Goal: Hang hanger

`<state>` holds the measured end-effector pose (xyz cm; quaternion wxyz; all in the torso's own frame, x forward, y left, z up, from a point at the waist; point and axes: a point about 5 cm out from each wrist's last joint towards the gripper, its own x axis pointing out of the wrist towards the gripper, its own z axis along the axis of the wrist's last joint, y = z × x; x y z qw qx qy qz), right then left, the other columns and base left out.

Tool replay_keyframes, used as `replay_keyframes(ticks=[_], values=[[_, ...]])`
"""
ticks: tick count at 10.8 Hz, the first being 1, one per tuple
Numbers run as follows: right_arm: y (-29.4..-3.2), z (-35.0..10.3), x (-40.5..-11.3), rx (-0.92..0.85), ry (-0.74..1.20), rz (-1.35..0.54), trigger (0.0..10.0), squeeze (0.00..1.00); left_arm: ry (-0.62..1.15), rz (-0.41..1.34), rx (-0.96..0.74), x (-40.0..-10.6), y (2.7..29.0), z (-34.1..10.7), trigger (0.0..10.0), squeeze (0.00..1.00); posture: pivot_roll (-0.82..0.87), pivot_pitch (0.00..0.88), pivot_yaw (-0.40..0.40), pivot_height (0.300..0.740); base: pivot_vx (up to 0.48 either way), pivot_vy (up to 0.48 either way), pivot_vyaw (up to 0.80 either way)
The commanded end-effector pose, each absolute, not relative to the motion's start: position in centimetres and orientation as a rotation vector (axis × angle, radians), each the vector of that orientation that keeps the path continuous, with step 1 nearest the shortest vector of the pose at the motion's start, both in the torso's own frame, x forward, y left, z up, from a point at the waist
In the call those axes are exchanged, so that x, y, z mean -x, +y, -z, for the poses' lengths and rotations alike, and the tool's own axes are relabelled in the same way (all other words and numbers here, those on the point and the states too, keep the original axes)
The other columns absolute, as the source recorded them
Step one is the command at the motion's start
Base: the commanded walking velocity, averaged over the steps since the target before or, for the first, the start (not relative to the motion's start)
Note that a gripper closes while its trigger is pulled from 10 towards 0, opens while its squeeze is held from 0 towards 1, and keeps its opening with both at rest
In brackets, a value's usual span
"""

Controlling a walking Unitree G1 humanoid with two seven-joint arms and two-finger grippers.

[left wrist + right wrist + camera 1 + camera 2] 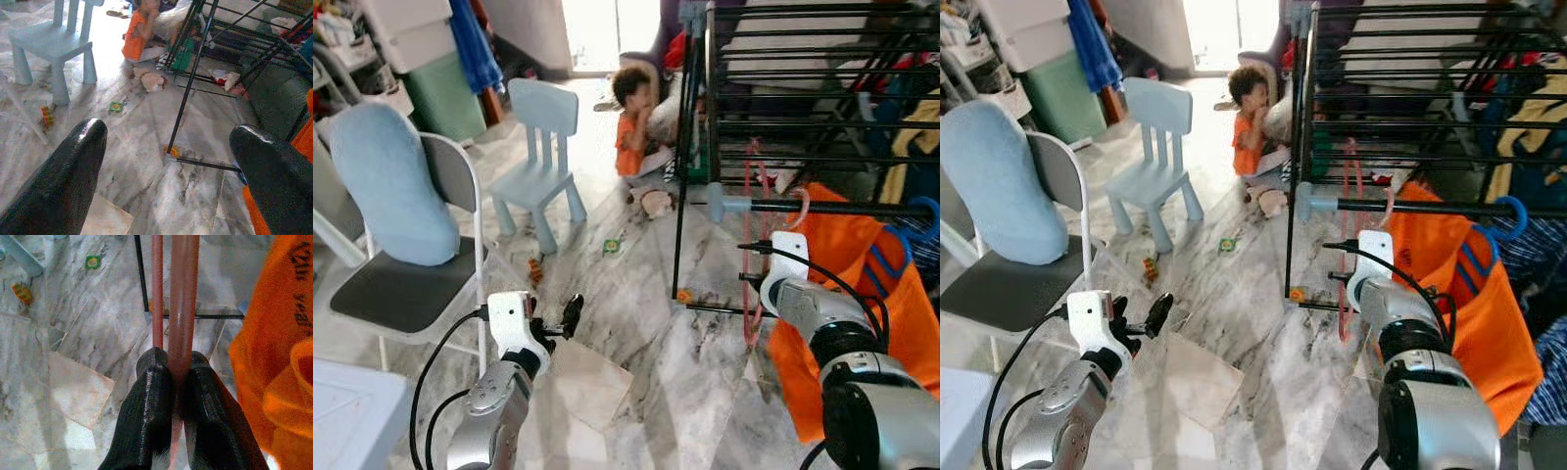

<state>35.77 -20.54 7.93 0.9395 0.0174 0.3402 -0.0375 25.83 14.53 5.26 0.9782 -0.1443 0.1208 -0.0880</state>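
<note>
A pink plastic hanger [747, 196] hangs edge-on beside the black drying rack. Its hook [800, 208] curls at the black rail [842, 208], just right of the rail's grey end cap [724, 204]. My right gripper [749, 262] is shut on the hanger's lower part. In the right wrist view both black fingers [151, 416] clamp the pink bar [183, 323]. An orange garment [862, 284] on a blue hanger [925, 211] hangs on the same rail, right of my right arm. My left gripper [558, 323] is well above the floor, open and empty, with its fingertips [73, 166] wide apart.
The black rack frame [685, 196] stands ahead on the marble floor. A child in an orange shirt [631, 127] sits beyond it, among small toys [611, 246]. A light blue child's chair [543, 157] and a folding chair with a blue cushion [391, 186] stand to the left.
</note>
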Motion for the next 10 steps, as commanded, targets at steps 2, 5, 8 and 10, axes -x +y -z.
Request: replay_keyframes(ticks=[2,5,8,10], values=[[-18.4,-7.7,-36.1,0.021,0.708,-0.030,10.0,0.00,0.239,0.170,0.286,-25.8,14.8,-5.6,10.0,0.00,-0.08,0.000,0.035,0.740,0.000,0.000,0.00],[-18.9,-6.5,-35.4,0.052,0.745,-0.013,10.0,0.00,0.238,0.157,0.284,-25.7,15.1,-5.6,10.0,0.00,-0.06,0.000,0.023,0.740,0.000,0.000,0.00],[-20.4,-5.2,-34.3,0.013,0.761,0.067,10.0,1.00,0.260,0.181,0.281,-25.7,14.7,-5.5,10.0,0.00,-0.08,0.000,0.047,0.740,0.000,0.000,0.00],[-21.0,-5.5,-34.4,0.043,0.719,0.121,10.0,1.00,0.263,0.190,0.276,-25.8,14.7,-5.5,10.0,0.00,-0.08,0.000,0.057,0.740,0.000,0.000,0.00]])
